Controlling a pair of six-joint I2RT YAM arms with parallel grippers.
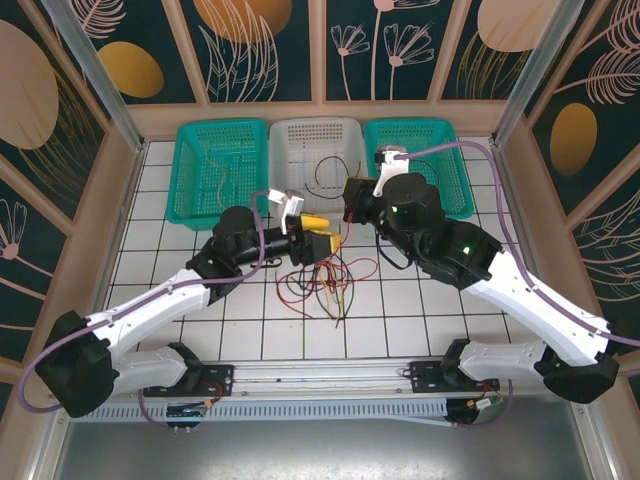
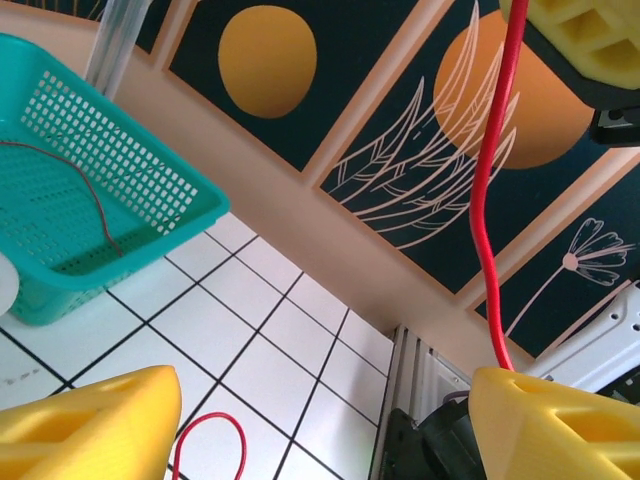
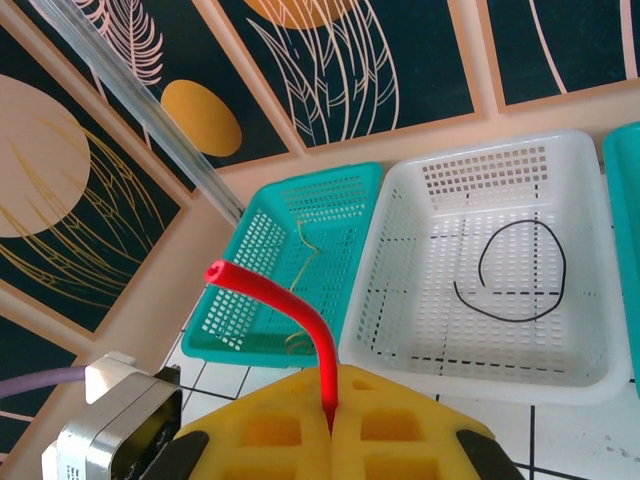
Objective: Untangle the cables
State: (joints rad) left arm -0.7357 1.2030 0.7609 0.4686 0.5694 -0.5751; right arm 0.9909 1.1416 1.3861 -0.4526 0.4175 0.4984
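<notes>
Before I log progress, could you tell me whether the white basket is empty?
Not empty: a black cable lies curled inside the white basket.

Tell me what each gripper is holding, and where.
Right gripper pinches the red cable near its free end. Left gripper is open, holding nothing.

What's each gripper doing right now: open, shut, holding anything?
Left gripper: jaws open, gripping nothing; red cable passes beside one finger.
Right gripper: jaws shut on the red cable.

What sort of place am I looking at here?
Probably a robot test cell, not a home: a gridded white tabletop, boxed in by leaf-patterned panels, with three plastic baskets lined up at the back.
</notes>
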